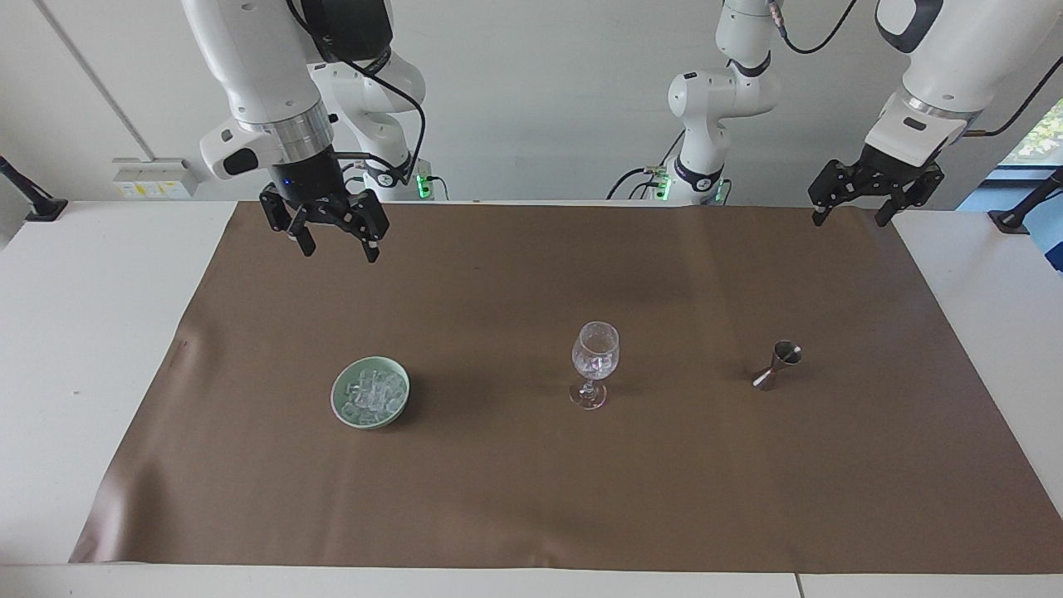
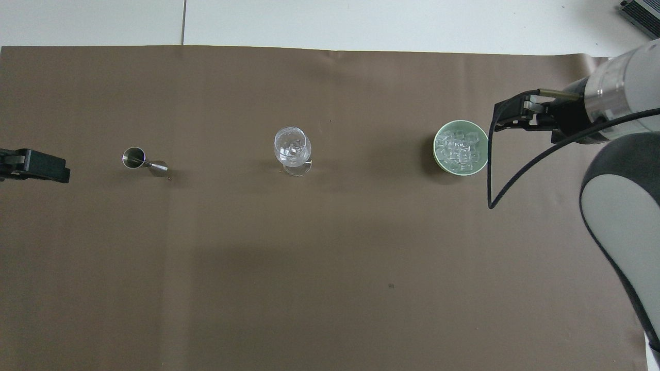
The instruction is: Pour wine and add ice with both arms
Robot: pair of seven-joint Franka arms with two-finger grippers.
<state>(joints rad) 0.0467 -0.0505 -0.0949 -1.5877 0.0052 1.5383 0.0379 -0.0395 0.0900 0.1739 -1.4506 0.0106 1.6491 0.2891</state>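
Overhead, both arms hung clear of the things on the desk [image 1: 100, 332], which was white and mostly covered by a brown mat [image 1: 531, 482]. The right tool [image 1: 335, 242] was up in the air over the mat, well out from the robots, at the right arm's end of the desk; its fingers stood apart and held nothing. In the overhead view the same tool [image 2: 508, 114] showed just beside the bowl's rim, though the facing view put it high above the mat and well apart from the bowl. The left tool [image 1: 853, 218] waited over the mat at the left arm's end, well out from the robots, its fingers also spread and empty; only its tip [image 2: 36, 166] entered the overhead view. The ice [image 1: 373, 392] lay as a pile of clear cubes in a pale green bowl [image 1: 339, 402], which sat on the mat toward the right arm's end. A stemmed wine glass [image 1: 595, 355] stood upright near the middle of the mat, with some clear cubes and a faint pinkish tint inside. A small metal jigger [image 1: 776, 365] stood toward the left arm's end, straight up. Bowl, glass and jigger sat in a rough row across the mat, well apart from each other
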